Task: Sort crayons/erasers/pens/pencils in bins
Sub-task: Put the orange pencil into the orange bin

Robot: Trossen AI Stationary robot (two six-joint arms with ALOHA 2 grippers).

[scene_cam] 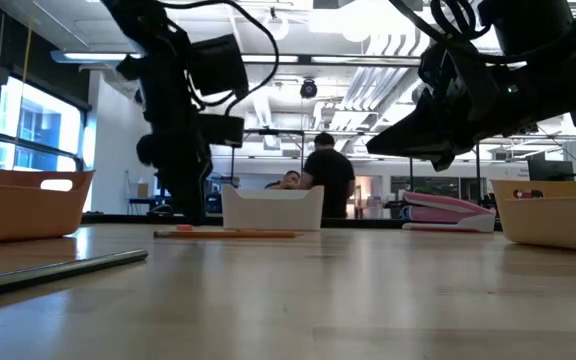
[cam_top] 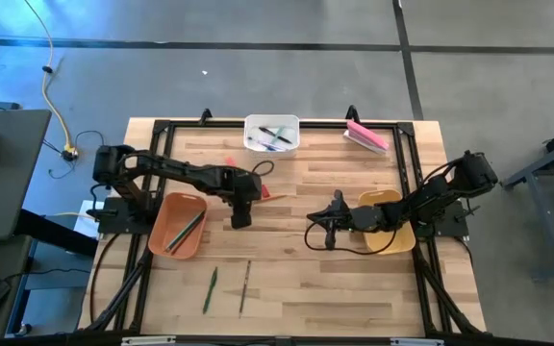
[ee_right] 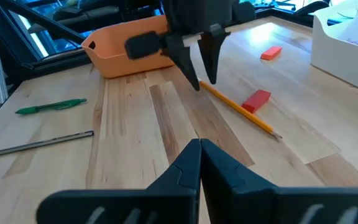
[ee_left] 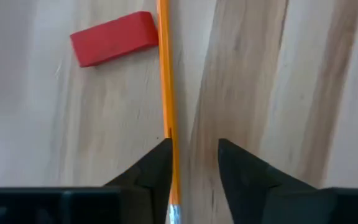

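Note:
An orange pencil [ee_left: 165,74] lies flat on the wood with a red eraser-like block [ee_left: 114,38] beside it. My left gripper [ee_left: 193,149] is open and points down over the pencil's ferrule end [ee_right: 202,87]. The pencil runs along the inner edge of one finger. My right gripper [ee_right: 199,144] is shut and empty. It hovers near the table's middle [cam_top: 320,234], beside the mustard bin [cam_top: 397,240]. The orange-brown bin [cam_top: 162,216] holds pencils and the white bin [cam_top: 296,130] holds pens. My left gripper comes from above, fingers pointing down, one finger [ee_left: 157,165] right at the pencil near its ferrule end [ee_left: 174,208]. The pencil lies flat on the table, across the gap's edge rather than between the fingers. Whether the finger touches it I cannot tell.
A green pen [cam_top: 210,288] and a dark thin stick [cam_top: 245,285] lie near the table's near edge. A second small red piece [cam_top: 229,161] sits toward the far side. A pink stapler [cam_top: 366,136] rests at the far right. People stand in the room behind.

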